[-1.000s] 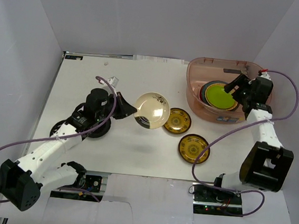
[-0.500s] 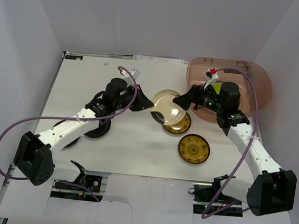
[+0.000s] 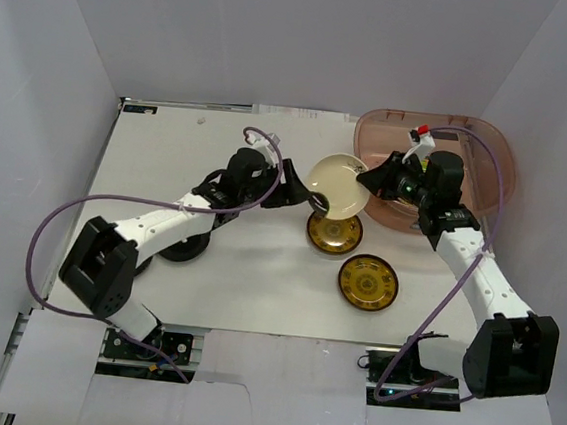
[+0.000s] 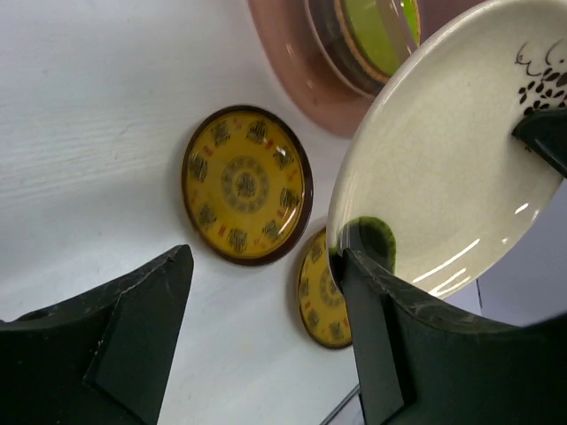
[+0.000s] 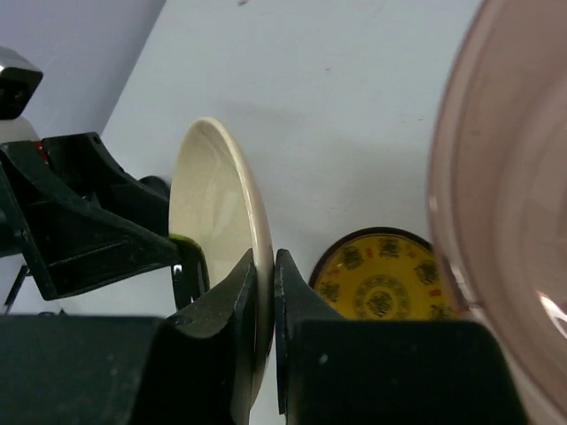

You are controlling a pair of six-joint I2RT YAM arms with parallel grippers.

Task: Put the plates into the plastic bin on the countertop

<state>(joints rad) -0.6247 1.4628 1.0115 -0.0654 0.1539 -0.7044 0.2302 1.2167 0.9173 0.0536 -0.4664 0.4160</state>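
The cream plate [image 3: 337,182] is held face up above the countertop [image 3: 158,160], just left of the plastic bin [image 3: 490,152]. My right gripper [image 3: 369,181] is shut on its right rim, and the right wrist view shows both fingers pinching the cream plate [image 5: 213,204]. At the plate's left rim my left gripper [image 3: 303,196] stands open, with one finger [image 4: 399,354] against the plate's edge [image 4: 443,159]. Two gold-brown patterned plates [image 3: 334,232] [image 3: 367,282] lie flat below. A lime green plate [image 4: 381,35] lies inside the bin [image 4: 292,71].
A dark round dish [image 3: 185,248] lies partly hidden under my left arm. White walls close in the countertop on the left, back and right. Purple cables loop from both arms.
The cream plate moved right toward the bin. My right gripper left the bin, came to the plate and shut on its rim. My left gripper opened.
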